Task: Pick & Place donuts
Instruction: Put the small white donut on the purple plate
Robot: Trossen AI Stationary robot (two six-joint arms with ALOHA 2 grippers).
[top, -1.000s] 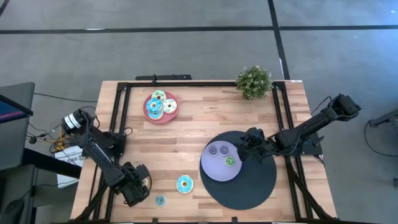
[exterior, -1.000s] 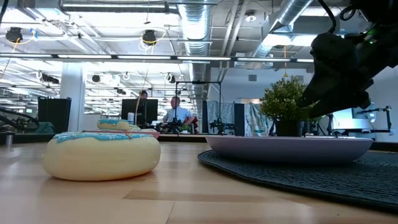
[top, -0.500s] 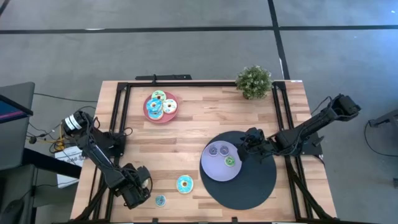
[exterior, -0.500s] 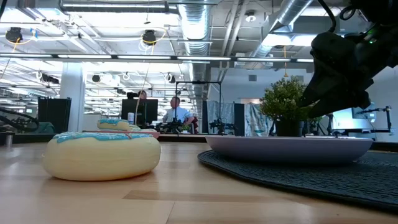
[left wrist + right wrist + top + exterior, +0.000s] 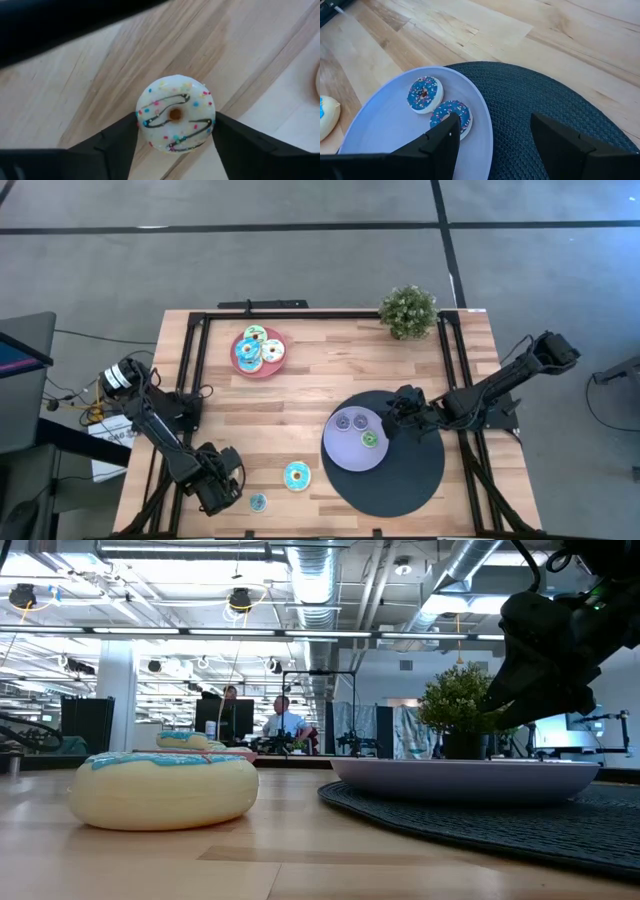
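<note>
Wooden table (image 5: 310,395), donuts scattered.
Left gripper (image 5: 175,131) half open, straddling a white sprinkled donut (image 5: 175,113); right gripper (image 5: 492,132) partly open, empty, over the lavender plate (image 5: 390,125).

Over the last second the left gripper (image 5: 222,488) has closed a little, and a person (image 5: 228,712) in the background room has shifted slightly.

Small iced donuts (image 5: 260,350) lie flat: four on pink plate, three on lavender plate, three on wood.
</note>
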